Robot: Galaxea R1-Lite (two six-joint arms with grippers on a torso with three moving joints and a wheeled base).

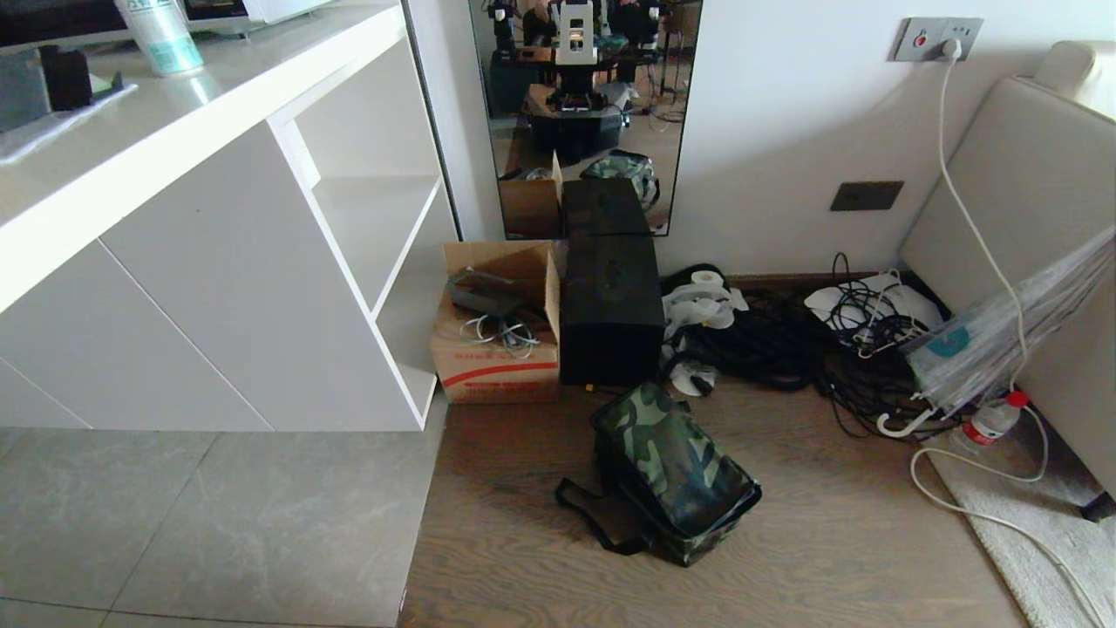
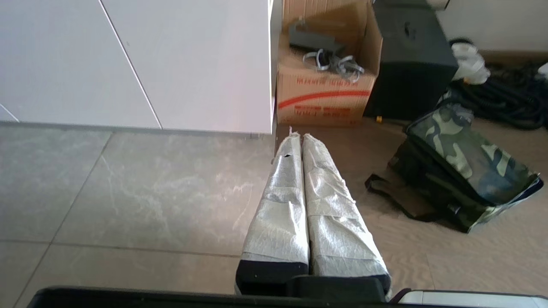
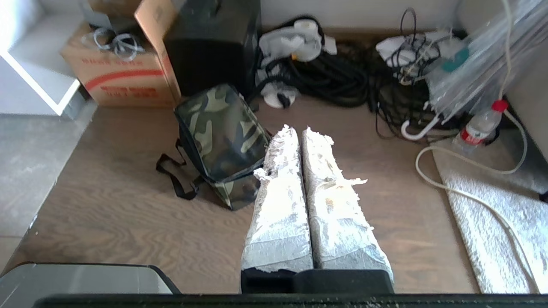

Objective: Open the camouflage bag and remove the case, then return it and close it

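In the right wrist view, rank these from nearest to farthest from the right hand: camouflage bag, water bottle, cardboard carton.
From the right hand, shut above the floor:
1. camouflage bag, right beside the fingertips.
2. water bottle, over by the rug.
3. cardboard carton, farthest, at the cabinet corner.

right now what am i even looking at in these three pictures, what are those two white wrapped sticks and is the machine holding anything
A two-armed robot on wheels took these. The wide picture comes from its head camera, looking down at the floor. The other two come from cameras on its wrists, just behind each pincer.

The white sticks are the pincer fingers, wrapped in tape: the left pincer and the right pincer. Both are shut and hold nothing, above the floor.

On the wooden floor lies the camouflage bag, zipped closed, its black strap trailing out. Behind it stand a cardboard carton and a tall black box, with a heap of black cables to the side.
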